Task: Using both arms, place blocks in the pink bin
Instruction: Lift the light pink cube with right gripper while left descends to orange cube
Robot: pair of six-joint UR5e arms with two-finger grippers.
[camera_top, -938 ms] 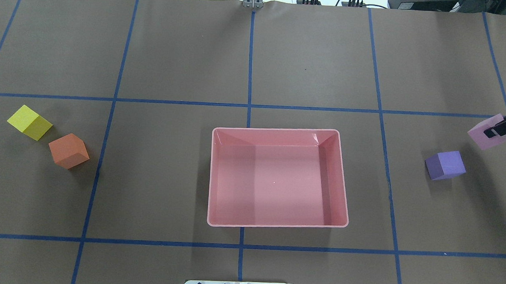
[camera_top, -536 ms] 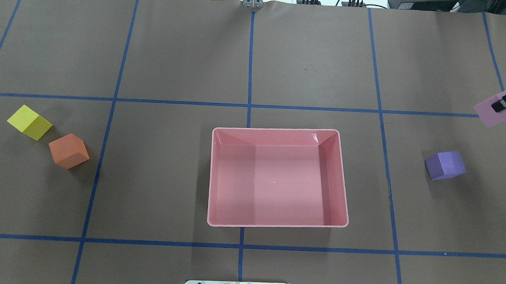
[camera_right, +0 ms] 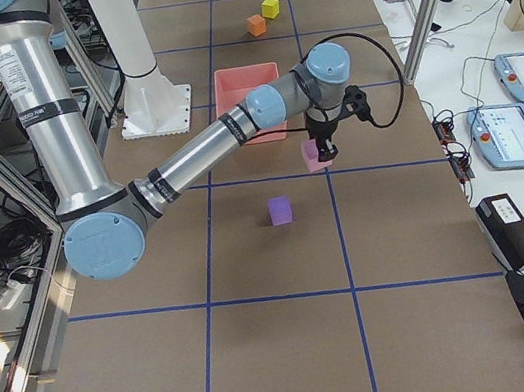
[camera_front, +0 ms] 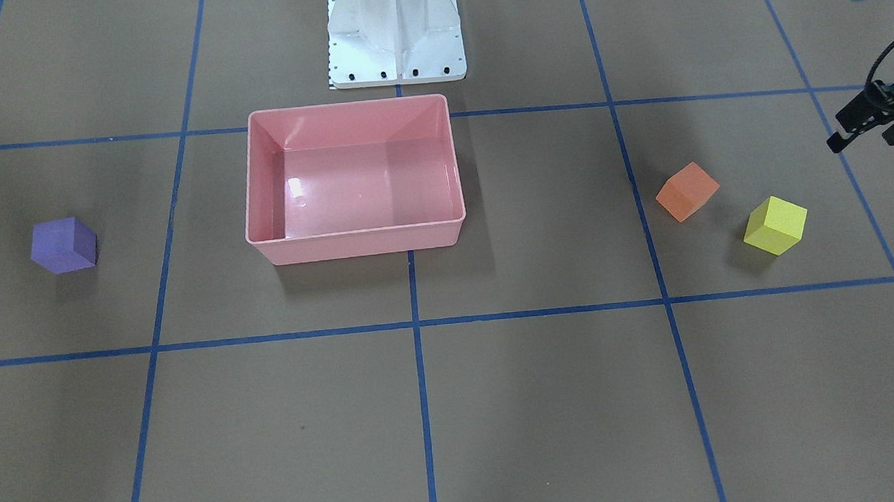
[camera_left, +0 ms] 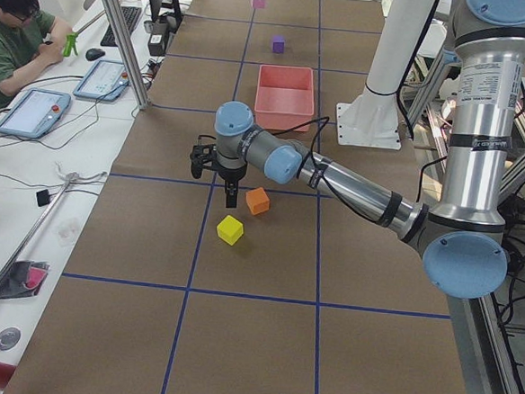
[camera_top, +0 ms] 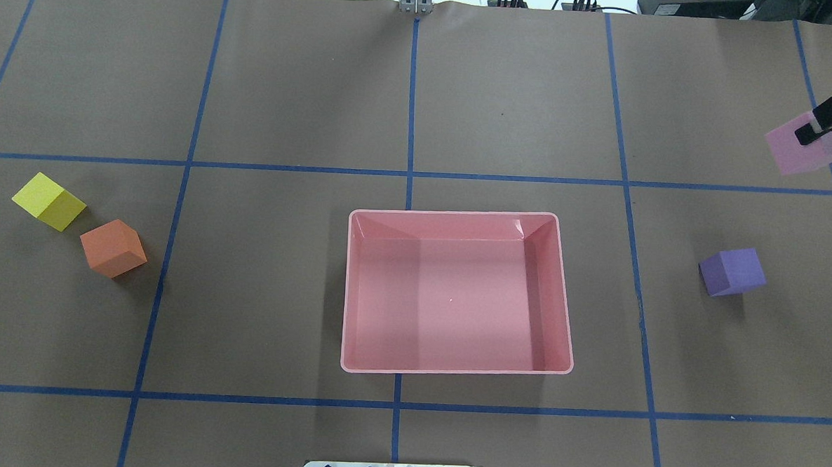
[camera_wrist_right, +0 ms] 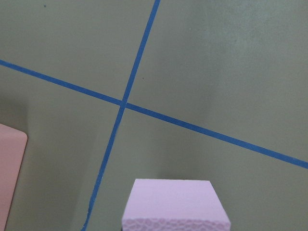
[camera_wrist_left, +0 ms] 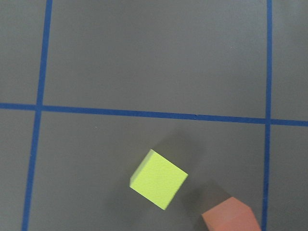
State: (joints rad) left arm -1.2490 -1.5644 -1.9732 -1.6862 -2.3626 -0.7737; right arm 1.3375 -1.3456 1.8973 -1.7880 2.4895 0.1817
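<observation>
1. Right gripper point(camera_top: 814, 131): jaws clamp the light pink block point(camera_top: 806, 151) above the table point(camera_top: 280, 291), well apart from the pink bin point(camera_top: 459, 211).
2. Left gripper point(camera_front: 863, 136): jaws stand open near the yellow block point(camera_front: 775, 225) and orange block point(camera_front: 688, 191).

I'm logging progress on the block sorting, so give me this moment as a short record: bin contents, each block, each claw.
bin contents: pink bin empty
light pink block: held above the table by the right claw, on the robot's right of the bin
purple block: on the table, on the robot's right of the bin
orange block, yellow block: on the table, on the robot's left of the bin, close together but apart
left claw: open, empty, hovering near those two
</observation>
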